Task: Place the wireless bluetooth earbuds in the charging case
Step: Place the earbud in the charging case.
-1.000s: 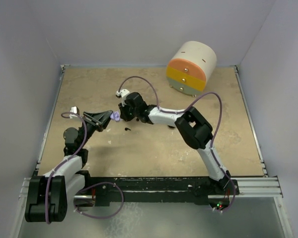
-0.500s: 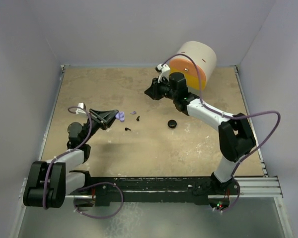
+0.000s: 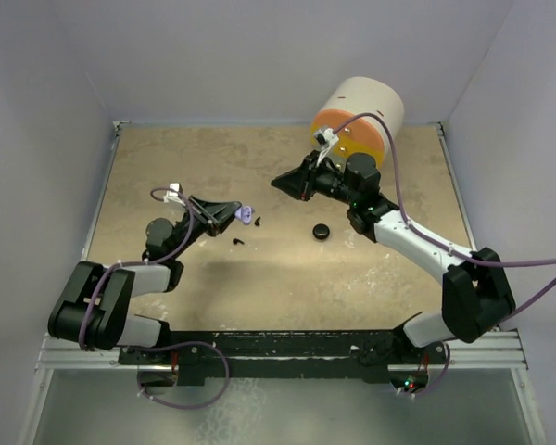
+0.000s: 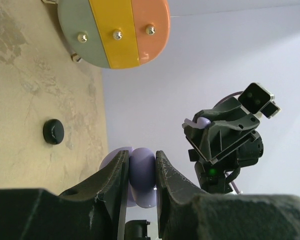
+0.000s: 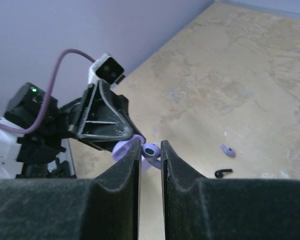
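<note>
left claw point(image 3: 232, 212): clamped on lavender case point(image 4: 141, 177)
right claw point(image 3: 281, 183): I held lavender earbud point(image 5: 151, 150); case lay at 8 o'clock

Matt, scuffed tabletop point(image 3: 287, 287), lavender case point(image 4: 142, 172) — smooth plastic, black puck point(image 4: 53, 131) — matt

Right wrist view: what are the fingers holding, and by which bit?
A tiny lavender earbud, pinched by its round body at the tips of the right gripper fingers.
</note>
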